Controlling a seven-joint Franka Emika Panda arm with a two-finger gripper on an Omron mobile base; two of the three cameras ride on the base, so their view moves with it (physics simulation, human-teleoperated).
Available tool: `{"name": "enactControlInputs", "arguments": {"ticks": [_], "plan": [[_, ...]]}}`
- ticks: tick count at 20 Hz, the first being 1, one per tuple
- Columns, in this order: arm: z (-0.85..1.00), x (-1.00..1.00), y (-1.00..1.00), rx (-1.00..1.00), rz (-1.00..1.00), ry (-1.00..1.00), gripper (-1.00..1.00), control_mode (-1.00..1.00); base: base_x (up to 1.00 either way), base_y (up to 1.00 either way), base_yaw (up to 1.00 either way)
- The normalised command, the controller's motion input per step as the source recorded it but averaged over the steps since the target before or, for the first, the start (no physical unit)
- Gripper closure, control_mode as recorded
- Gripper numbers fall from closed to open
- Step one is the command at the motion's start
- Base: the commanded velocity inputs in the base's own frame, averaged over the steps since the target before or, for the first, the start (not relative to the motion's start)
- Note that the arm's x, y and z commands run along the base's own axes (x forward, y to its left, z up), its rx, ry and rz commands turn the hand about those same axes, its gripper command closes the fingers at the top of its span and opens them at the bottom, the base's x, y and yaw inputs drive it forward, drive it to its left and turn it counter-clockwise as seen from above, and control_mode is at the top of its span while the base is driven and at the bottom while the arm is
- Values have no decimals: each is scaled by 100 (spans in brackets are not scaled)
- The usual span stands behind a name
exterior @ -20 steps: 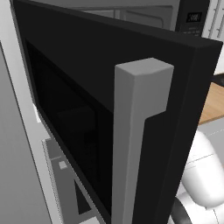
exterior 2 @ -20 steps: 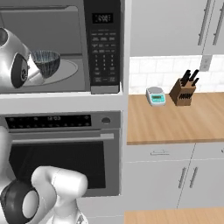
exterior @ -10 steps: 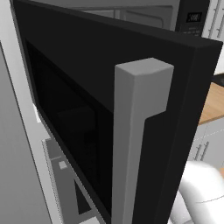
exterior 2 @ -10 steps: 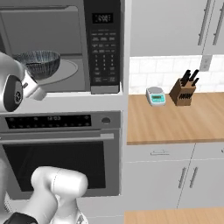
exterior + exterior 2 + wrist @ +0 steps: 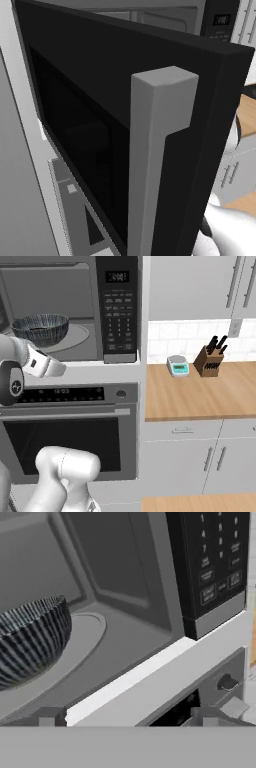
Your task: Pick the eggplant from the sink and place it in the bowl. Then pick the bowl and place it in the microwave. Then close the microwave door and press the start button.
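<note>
The bowl (image 5: 40,329) sits on the round glass plate (image 5: 75,647) inside the microwave (image 5: 70,311). The microwave door (image 5: 125,140) stands open. The pincer (image 5: 127,717) is released, holding nothing, just outside the microwave

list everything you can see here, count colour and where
bowl: 1, dark grey-blue streaked, on the turntable inside the microwave
microwave: 1, black and grey, above the oven
microwave door: 1, black with grey bar handle, swung open
oven: 1, grey with dark glass, under the microwave
kitchen scale: 1, pale grey, on the wooden counter
knife block: 1, brown, right of the scale
gripper: 1, dark tips, open, outside the microwave
</note>
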Motion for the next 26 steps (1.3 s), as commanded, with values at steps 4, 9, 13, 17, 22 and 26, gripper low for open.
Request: {"name": "enactControlInputs", "arguments": {"ticks": [4, 9, 13, 17, 22, 26], "plan": [[-8, -1, -26, -39, -2, -18, -100, -100, 0, 0, 0], [-25, 0, -2, -42, -8, -23, -100, -100, 0, 0, 0], [-21, 0, 0, -41, -14, -24, -100, -100, 0, 0, 0], [-13, -1, 0, -41, -12, -26, -100, -100, 0, 0, 0], [-18, 0, 0, -38, -3, -29, -100, -100, 0, 0, 0], [-15, -2, 0, -37, 0, -32, -100, -100, 0, 0, 0]]}}
